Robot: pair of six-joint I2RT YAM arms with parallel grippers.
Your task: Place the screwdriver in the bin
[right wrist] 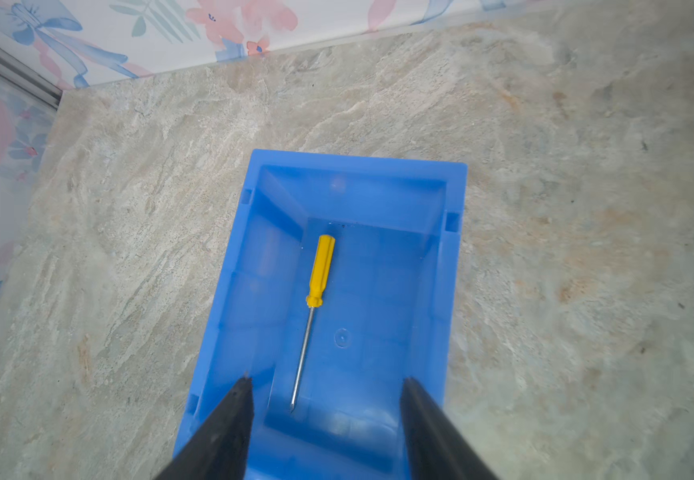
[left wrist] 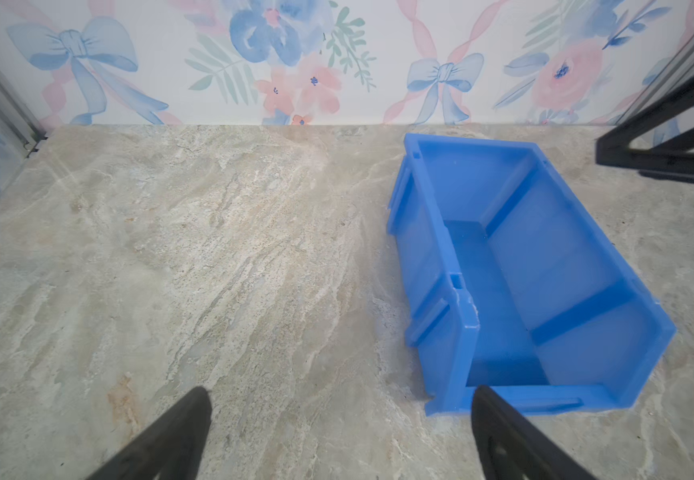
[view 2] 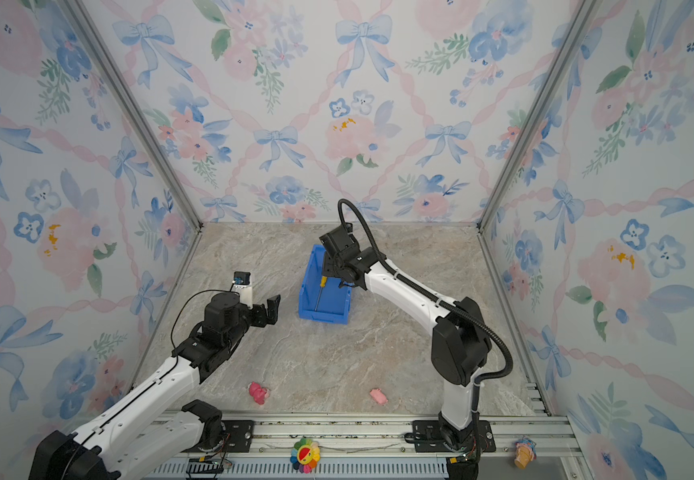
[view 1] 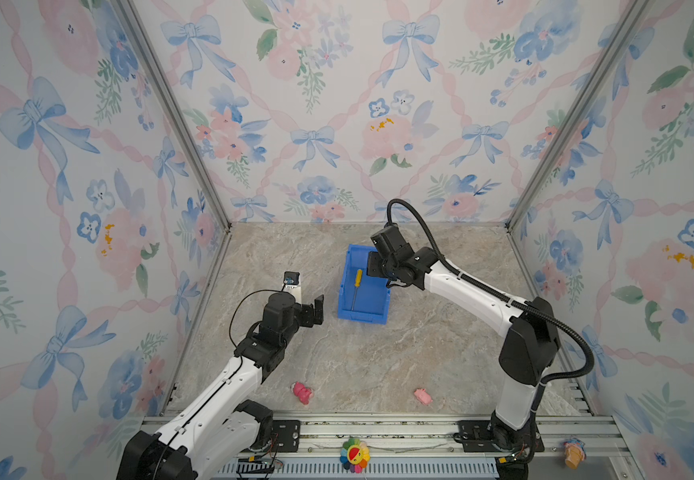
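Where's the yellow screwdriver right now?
The screwdriver lies flat inside the bin, in the far half of the table in both top views, with the right claw open above it.

My left arm (view 1: 216, 388) is white with black joints and a thin black wire (view 1: 232, 318) looping near the wrist. My right arm (view 1: 474, 291) looks the same but wears a thick bumpy black hose (view 1: 427, 232). My fingers (right wrist: 220, 432) are black and pointy.
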